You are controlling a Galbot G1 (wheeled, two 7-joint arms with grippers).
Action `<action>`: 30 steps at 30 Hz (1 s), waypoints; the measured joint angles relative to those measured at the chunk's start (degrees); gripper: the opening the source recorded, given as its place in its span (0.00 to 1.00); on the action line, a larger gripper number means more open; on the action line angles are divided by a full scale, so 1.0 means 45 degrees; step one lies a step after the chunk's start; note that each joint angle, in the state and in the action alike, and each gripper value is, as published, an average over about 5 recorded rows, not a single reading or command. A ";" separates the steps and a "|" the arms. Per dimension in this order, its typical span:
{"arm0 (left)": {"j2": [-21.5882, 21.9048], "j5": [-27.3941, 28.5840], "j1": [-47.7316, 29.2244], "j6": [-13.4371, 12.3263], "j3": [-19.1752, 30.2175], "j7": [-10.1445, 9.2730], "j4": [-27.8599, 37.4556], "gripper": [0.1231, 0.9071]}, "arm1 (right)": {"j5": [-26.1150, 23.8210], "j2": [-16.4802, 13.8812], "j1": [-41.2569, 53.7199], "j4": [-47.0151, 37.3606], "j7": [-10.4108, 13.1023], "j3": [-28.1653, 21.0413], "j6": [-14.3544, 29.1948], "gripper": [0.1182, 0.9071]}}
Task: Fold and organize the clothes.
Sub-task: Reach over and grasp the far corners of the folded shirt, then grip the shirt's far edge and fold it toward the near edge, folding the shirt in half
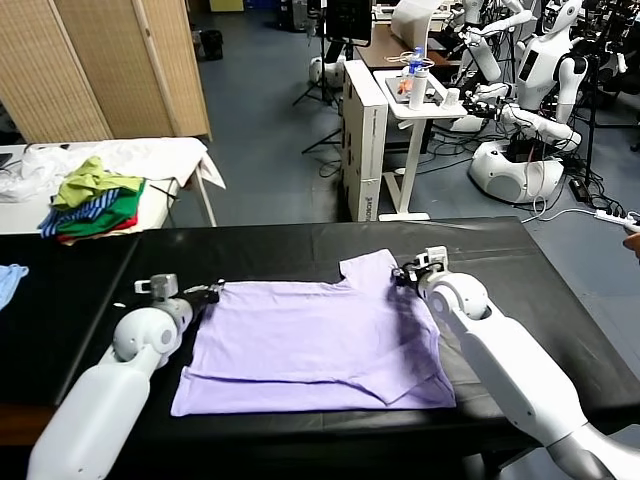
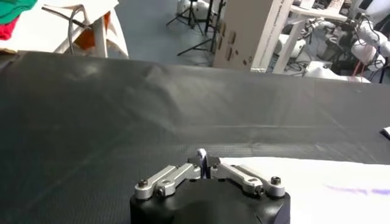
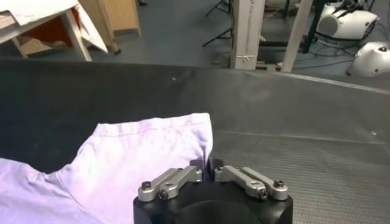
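The clothes, a single lavender T-shirt, lie spread flat on the black table, with a folded layer along the near edge. My left gripper sits at the shirt's far left corner. In the left wrist view it is closing at the edge of the shirt. My right gripper is moving at the far right corner beside the sleeve. In the right wrist view its jaws are closing on the edge of the shirt.
A green, striped and red garment pile lies on a white side table at the back left. A light blue cloth pokes in at the left edge. A white cart and other robots stand beyond the table.
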 joint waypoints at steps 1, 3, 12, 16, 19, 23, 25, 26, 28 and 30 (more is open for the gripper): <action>0.0045 -0.0021 0.0057 -0.0010 -0.0055 -0.0014 -0.0095 0.03 | 0.0049 -0.0061 -0.0086 0.0168 -0.0018 0.0093 0.0059 0.04; 0.0154 -0.0093 0.0205 -0.0020 -0.0187 -0.0051 -0.0338 0.03 | 0.0196 -0.0206 -0.0300 0.0549 -0.0046 0.0302 0.0116 0.04; 0.0749 -0.0381 0.1568 0.0032 -0.1083 -0.0175 -0.2240 0.03 | 0.0875 -0.1346 -0.2029 0.2927 -0.0007 0.1677 -0.0394 0.03; 0.0888 -0.0364 0.2557 0.0083 -0.1632 -0.0247 -0.3414 0.03 | 0.1114 -0.2021 -0.3063 0.4234 0.0047 0.2406 -0.0870 0.03; 0.0916 -0.0231 0.3304 0.0087 -0.2049 -0.0261 -0.4338 0.03 | 0.1205 -0.2581 -0.3899 0.5149 0.0005 0.2900 -0.1089 0.03; 0.0907 0.0185 0.4350 0.0051 -0.2583 -0.0204 -0.5381 0.03 | 0.1227 -0.3332 -0.5085 0.6213 -0.0004 0.3430 -0.1255 0.03; 0.0862 0.0442 0.4899 0.0027 -0.2852 -0.0159 -0.5807 0.03 | 0.1216 -0.3653 -0.5676 0.6655 0.0049 0.3629 -0.1348 0.03; 0.0826 0.0552 0.5164 0.0020 -0.2980 -0.0136 -0.5989 0.03 | 0.1210 -0.3798 -0.5965 0.6855 0.0092 0.3716 -0.1400 0.03; 0.0742 0.0731 0.5680 0.0010 -0.3229 -0.0102 -0.6297 0.03 | 0.1199 -0.4051 -0.6510 0.7213 0.0210 0.3848 -0.1539 0.03; 0.0647 0.0881 0.6145 0.0011 -0.3452 -0.0084 -0.6545 0.03 | 0.1195 -0.4259 -0.6995 0.7526 0.0316 0.3926 -0.1691 0.03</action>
